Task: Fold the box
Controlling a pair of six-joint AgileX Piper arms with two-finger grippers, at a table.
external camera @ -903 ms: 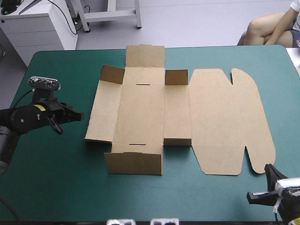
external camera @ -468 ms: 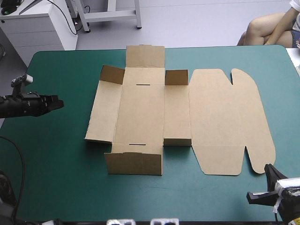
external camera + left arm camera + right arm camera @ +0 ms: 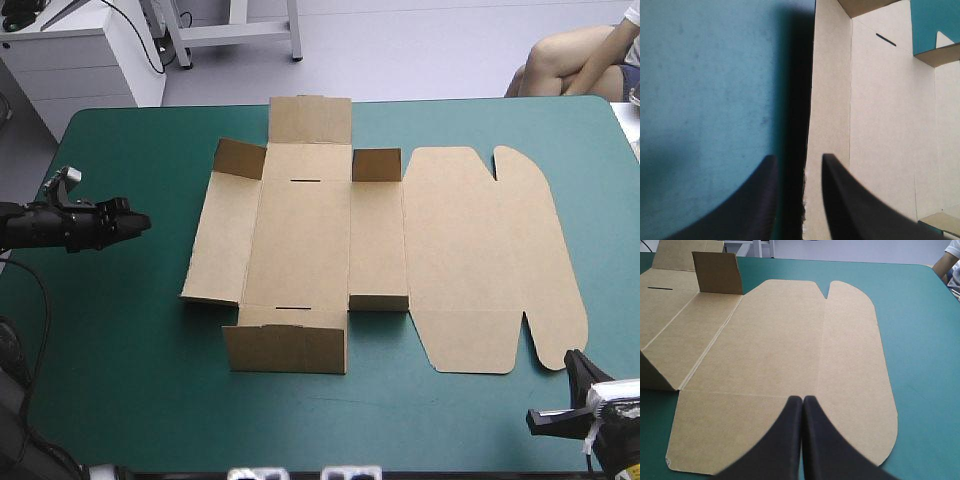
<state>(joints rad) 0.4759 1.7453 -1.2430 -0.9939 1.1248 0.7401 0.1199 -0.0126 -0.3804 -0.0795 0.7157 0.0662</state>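
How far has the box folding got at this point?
Done: only a few flaps of the box stand up; the lid lies flat. In hand: left gripper, jaws open, lines up with the box's left edge. Left: all walls; right gripper sits shut.

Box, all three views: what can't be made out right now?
Left wrist view: the box is cut off by the frame beyond its base; the left gripper, open, covers part of its left panel.
Right wrist view: the right gripper, shut, covers the near rim of the lid; the box's left side is out of frame.
High view: the near wall stands raised, its inner face turned away from the camera.
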